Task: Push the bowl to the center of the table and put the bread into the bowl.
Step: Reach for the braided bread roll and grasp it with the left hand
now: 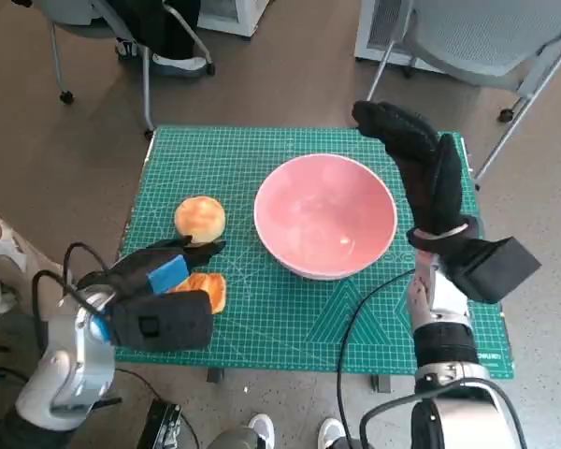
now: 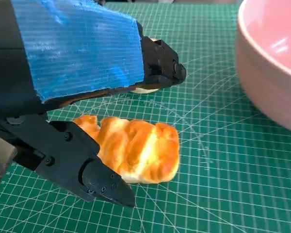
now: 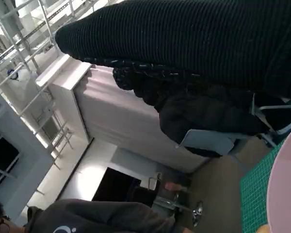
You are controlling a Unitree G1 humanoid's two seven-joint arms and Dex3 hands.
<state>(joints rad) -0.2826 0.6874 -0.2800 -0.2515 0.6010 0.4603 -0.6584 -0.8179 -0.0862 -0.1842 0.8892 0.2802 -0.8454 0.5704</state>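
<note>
Straddling the golden glazed bread loaf with fingers apart is the blue-taped left hand, while the gloved right hand is hovering outstretched, holding nothing, beside the pink ceramic bowl.

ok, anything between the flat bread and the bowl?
No. Only bare green mat lies between the flat bread and the pink bowl, clearest in the left wrist view.

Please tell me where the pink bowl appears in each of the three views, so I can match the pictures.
Head view: the pink bowl sits near the middle of the green mat, between the two hands.
Left wrist view: only part of its side and rim shows, at the picture's right edge.
Right wrist view: a pink sliver of rim at the lower right corner.
Shared landmark: the green mat.
</note>
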